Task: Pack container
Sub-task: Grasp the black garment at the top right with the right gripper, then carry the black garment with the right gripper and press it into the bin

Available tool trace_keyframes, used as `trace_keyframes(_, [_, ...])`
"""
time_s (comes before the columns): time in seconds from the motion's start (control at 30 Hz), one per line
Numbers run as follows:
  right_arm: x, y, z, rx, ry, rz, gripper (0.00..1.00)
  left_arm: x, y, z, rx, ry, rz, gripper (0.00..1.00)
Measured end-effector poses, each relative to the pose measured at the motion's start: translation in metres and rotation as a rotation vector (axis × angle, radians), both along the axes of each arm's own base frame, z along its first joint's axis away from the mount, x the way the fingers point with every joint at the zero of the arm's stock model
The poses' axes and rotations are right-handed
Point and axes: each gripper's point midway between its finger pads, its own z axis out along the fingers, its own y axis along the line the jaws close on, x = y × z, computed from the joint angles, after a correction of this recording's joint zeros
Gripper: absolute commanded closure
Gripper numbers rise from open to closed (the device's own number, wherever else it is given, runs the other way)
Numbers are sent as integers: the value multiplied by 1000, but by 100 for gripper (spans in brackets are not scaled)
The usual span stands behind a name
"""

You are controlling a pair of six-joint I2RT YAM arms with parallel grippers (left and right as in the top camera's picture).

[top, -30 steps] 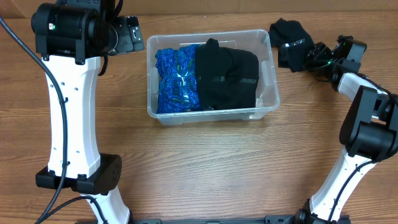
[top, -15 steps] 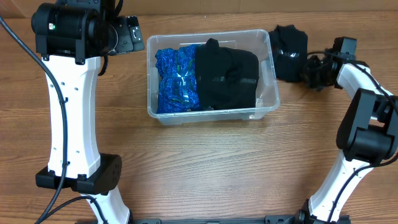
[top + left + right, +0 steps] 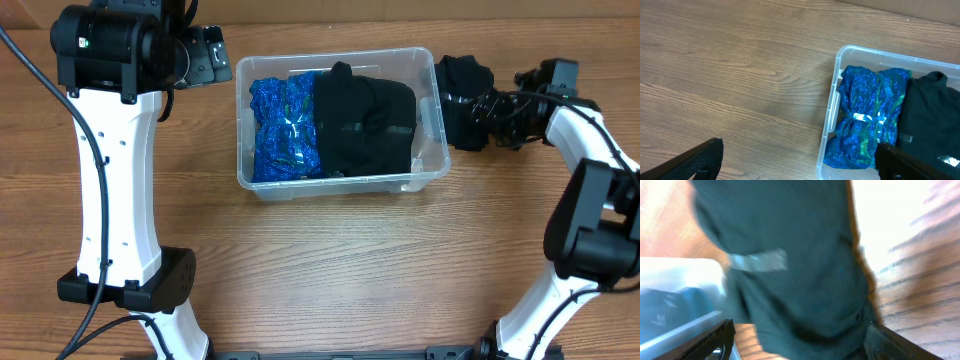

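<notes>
The clear container stands at the table's middle back. It holds a folded blue sparkly garment on the left and a folded black garment on the right. My right gripper is open over another black garment, just right of the container's right wall. In the right wrist view this garment fills the frame between the jaws, with the container's edge at the left. My left gripper is open and empty, high beside the container's left rim.
The table is bare wood in front of the container and to its left. The left arm's white column stands at the left, the right arm's base at the right.
The black garment has shifted a little to the front, along the container's right wall. The left arm has not moved.
</notes>
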Motion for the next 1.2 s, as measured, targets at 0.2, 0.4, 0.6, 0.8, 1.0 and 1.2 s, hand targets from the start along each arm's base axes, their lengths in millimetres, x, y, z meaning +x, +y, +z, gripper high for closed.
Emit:
trace_keyframes(0.2, [11,-13,21,-97,-87,2,10,0,0,0,0,0,0,0])
trace_keyframes(0.4, [16,-22,-13,-134,-48,-12,14,0,0,0,0,0,0,0])
trace_keyframes(0.6, [20,-3,-33,-121,-32,32,53,0,0,0,0,0,0,0])
trace_keyframes(0.8, [17,14,-31,-63,-33,78,85,0,0,0,0,0,0,0])
trace_keyframes(1.0, [-2,14,33,0,-68,45,85,0,0,0,0,1,0,0])
trace_keyframes(1.2, [-59,89,272,-46,-589,203,85,0,0,0,0,0,1,0])
